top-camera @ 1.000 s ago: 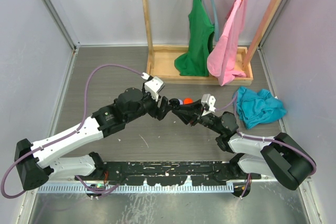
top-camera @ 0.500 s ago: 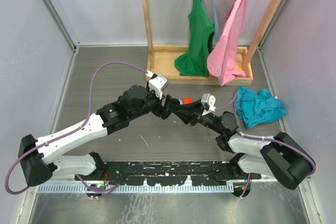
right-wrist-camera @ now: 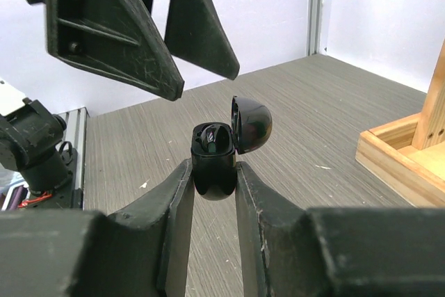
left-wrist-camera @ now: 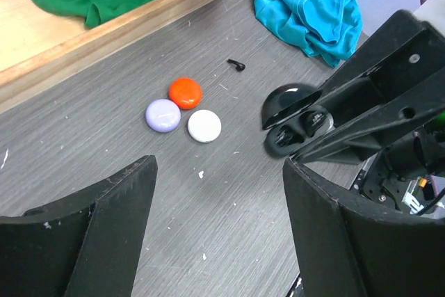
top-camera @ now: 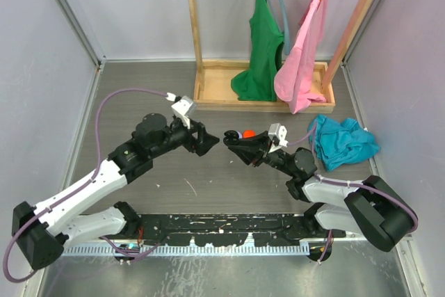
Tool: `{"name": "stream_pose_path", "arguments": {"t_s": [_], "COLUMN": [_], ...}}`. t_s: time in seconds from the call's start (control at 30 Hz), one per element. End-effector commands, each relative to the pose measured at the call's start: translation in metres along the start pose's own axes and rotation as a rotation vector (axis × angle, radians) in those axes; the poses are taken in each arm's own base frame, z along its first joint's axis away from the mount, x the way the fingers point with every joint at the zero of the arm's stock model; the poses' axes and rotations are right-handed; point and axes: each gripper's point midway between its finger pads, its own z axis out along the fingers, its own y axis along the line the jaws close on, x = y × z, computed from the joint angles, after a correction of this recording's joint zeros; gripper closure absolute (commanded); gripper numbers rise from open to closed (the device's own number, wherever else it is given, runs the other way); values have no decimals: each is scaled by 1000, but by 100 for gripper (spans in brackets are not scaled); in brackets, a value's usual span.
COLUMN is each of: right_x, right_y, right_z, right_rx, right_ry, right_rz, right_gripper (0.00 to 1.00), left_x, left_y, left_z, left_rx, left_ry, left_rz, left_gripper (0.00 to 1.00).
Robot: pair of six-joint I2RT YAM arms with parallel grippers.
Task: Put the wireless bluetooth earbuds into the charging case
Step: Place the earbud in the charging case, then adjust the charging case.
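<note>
Grey wood-grain covers the worktop, at whose far edge a wooden rack is set, hung with a green garment and a pink garment. A teal cloth is seen crumpled on the right side, in front of the rack.

Near the middle of the worktop the two arms are pointed at each other. The left gripper is held wide open with nothing between its fingers, apart from the right one. The right gripper is clamped on the lower body of a black charging case, which is held above the worktop. The lid is swung open on its hinge. Something dark is seen in the wells, but whether an earbud is seated cannot be told.

Three round discs are clustered, touching or nearly so, on the worktop beyond the left gripper: a red disc, a lilac disc and a white disc. A small black earbud is seen lying alone between the discs and the teal cloth.
</note>
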Motion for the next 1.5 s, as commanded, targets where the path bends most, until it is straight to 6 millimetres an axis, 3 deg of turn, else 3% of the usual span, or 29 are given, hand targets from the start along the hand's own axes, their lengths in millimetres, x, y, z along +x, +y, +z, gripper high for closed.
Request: {"name": "stream_pose_path", "arguments": {"t_s": [0.0, 0.2, 0.5, 0.67, 1.13, 1.3, 1.47], "right_x": [-30, -40, -53, -58, -72, -72, -75], "right_y": [14, 25, 32, 34, 35, 36, 40], "right_z": [4, 8, 17, 19, 20, 22, 23], "right_rx": [-81, -142, -201, -215, -216, -226, -239], "right_ry": [-106, -139, -170, -187, -235, -232, -237], "right_rz": [-24, 29, 71, 78, 62, 67, 71], "right_gripper": [99, 99, 99, 99, 99, 99, 99], "left_x": [-20, -12, -17, -17, -10, -13, -14], "left_y": [-16, -15, -42, -43, -30, -38, -45], "left_z": [-15, -19, -29, -29, -13, -15, -13], "left_rx": [193, 314, 495, 504, 450, 501, 539], "left_ry": [-135, -213, -275, -277, -271, -279, -284], "left_rz": [-51, -93, -59, -63, -162, -176, -174], "left_gripper": [25, 27, 41, 49, 50, 52, 62]}}
